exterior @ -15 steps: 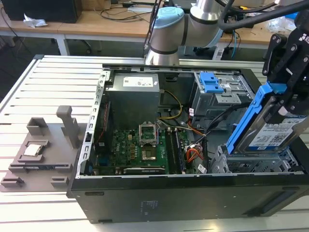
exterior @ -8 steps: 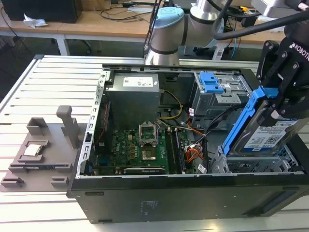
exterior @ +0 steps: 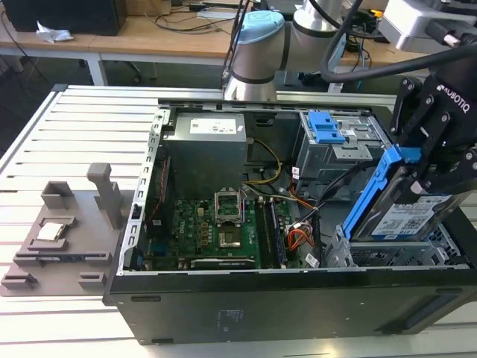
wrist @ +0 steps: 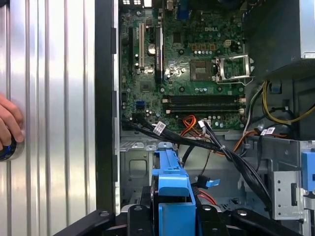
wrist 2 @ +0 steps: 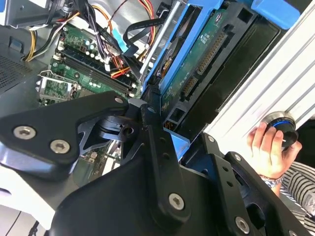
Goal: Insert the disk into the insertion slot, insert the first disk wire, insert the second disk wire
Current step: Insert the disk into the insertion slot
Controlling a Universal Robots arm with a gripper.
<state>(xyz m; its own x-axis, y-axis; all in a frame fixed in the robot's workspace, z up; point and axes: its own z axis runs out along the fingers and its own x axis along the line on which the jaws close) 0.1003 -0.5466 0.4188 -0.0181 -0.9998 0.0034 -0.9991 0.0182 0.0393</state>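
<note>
The tool grips the disk by its blue carrier, holding it tilted over the insertion slot at the exterior view's right end of the open computer case on the slatted desk; a person's hand rests nearby

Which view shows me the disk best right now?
The exterior view: the disk hangs tilted in the gripper above the insertion slot, with its label and blue carrier showing. The second wrist view shows its circuit-board side and connectors; the first wrist view shows the carrier's blue end.
</note>
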